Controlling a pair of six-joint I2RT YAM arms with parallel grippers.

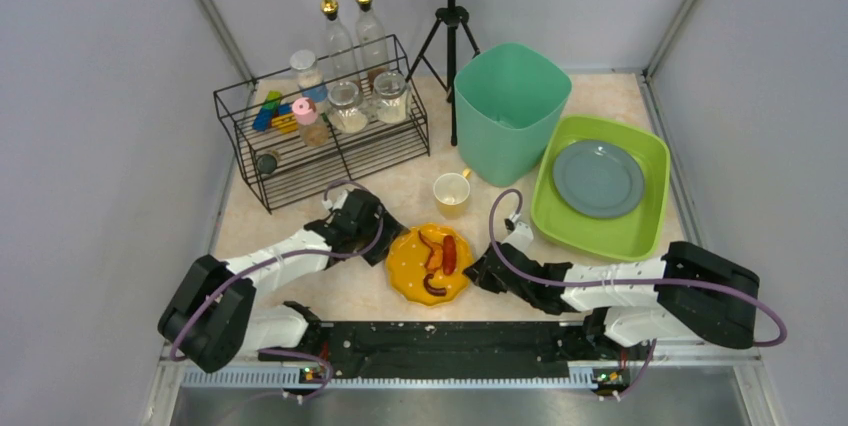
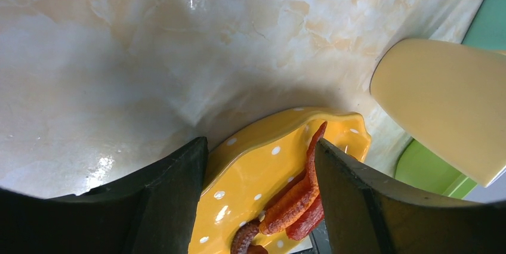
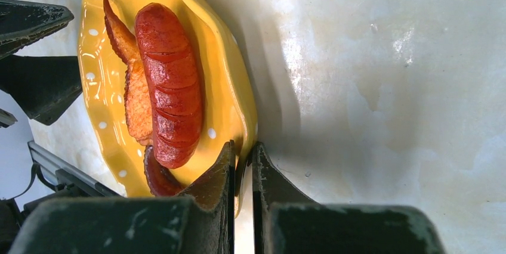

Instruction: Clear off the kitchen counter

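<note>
Rim is all the right wrist view shows of the near edge of the yellow plate [image 3: 95,87]. There the right gripper [image 3: 241,149] is pressed together on it, one black finger inside the lip and one outside, and the fingers cut off the plate's lower part. The left gripper [image 2: 259,146] stands spread, with the plate's opposite scalloped edge lying between its fingers. Whether either finger touches the glaze cannot be told. From above, both grippers' tips show at the plate's edges.

The plate is glossy ceramic, wavy-edged and dotted white. It sits on the kitchen counter [image 1: 400,191], a polished cream slab veined like marble that spreads all round the plate. On the plate lie a scored, shiny red-brown sausage [image 3: 170,81] and crinkled orange-brown strips [image 3: 134,93]. Just behind the plate stands a smooth pale yellow cup [image 1: 451,191], partly cut off in the left wrist view.
</note>
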